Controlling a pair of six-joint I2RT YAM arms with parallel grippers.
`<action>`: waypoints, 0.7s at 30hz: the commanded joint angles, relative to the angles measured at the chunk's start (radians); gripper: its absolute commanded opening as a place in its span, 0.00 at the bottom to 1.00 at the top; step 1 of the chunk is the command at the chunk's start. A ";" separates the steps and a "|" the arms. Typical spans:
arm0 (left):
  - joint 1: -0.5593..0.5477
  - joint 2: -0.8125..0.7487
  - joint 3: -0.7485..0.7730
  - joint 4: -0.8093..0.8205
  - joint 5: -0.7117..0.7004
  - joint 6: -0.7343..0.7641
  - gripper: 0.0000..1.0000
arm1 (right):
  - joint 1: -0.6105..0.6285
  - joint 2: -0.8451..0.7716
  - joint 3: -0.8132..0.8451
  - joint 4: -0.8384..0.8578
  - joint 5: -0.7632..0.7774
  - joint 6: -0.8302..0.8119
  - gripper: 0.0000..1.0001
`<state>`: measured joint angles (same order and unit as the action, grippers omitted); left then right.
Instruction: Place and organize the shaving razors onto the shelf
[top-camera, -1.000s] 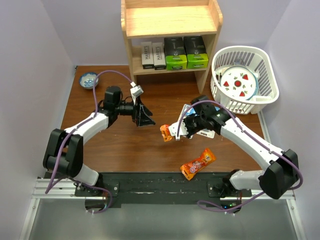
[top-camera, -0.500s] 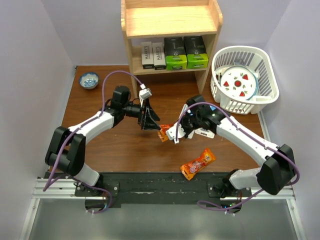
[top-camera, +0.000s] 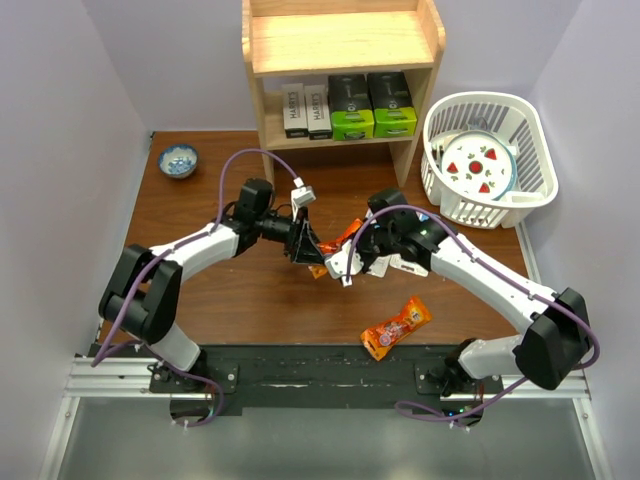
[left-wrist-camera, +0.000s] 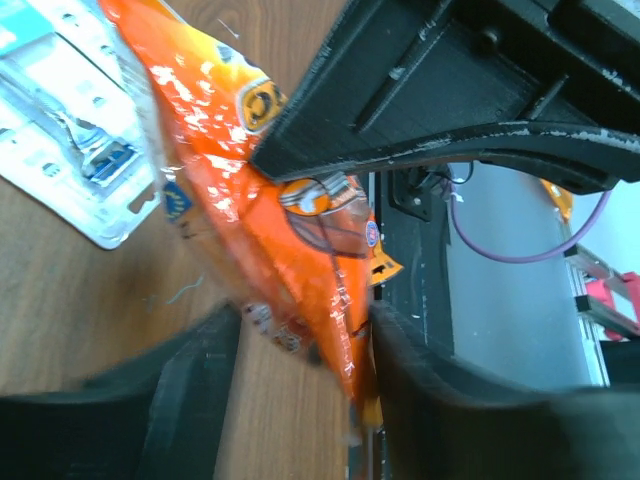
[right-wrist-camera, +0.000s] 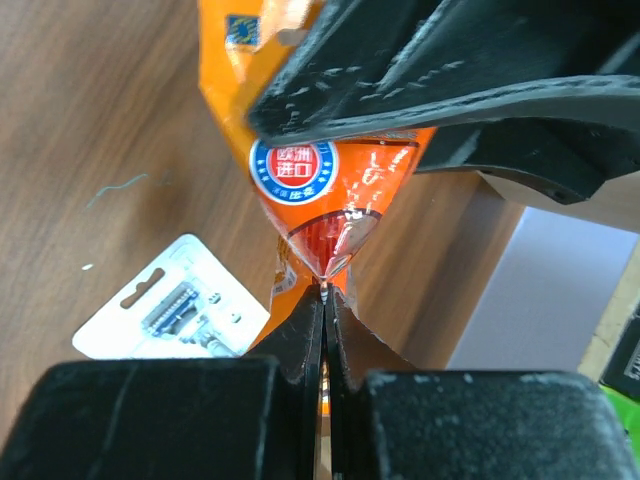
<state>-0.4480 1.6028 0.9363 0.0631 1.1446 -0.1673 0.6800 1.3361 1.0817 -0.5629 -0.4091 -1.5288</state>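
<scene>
**Right gripper** (right-wrist-camera: 322, 298): pressed together, pinching the crimped end of an orange snack packet (right-wrist-camera: 325, 175). It appears to hold the packet off the tabletop (top-camera: 250, 300), mid-table.

**Left gripper** (left-wrist-camera: 300, 325): partly spread, with one finger on each side of the same packet's other end. The packet nearly fills the gap. Whether the pads press on it cannot be told.

**Judgement:** the packet is held between the two arms for a hand-over from right to left. It is a stray item that does not belong on the shelf (top-camera: 340, 42), and it sits over a razor pack.

**Task items:**
- Two clear blister cards show just beside the packet, low against the wood. Whether they lie flat there cannot be told.
- Two HARRY'S boxes (top-camera: 306, 110) stand on the shelf's lower board.
- Two black boxes (top-camera: 372, 105) with lime-green ends stand to the right of them, side by side.

**Other:** a second orange packet (top-camera: 396, 327) lies on the tabletop towards the right arm's base, apart from both grippers.
</scene>
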 joint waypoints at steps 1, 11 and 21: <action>-0.012 -0.003 0.015 0.007 0.033 0.022 0.44 | 0.003 -0.021 0.027 0.070 0.015 0.021 0.00; 0.026 -0.083 0.062 0.125 0.084 -0.101 0.00 | -0.193 -0.051 0.076 0.235 0.254 0.521 0.61; 0.049 -0.055 0.317 0.555 0.101 -0.495 0.00 | -0.286 -0.075 0.043 0.176 0.311 0.877 0.63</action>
<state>-0.4057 1.5639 1.1072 0.3561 1.2289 -0.4591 0.3866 1.2716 1.1164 -0.3763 -0.1215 -0.8364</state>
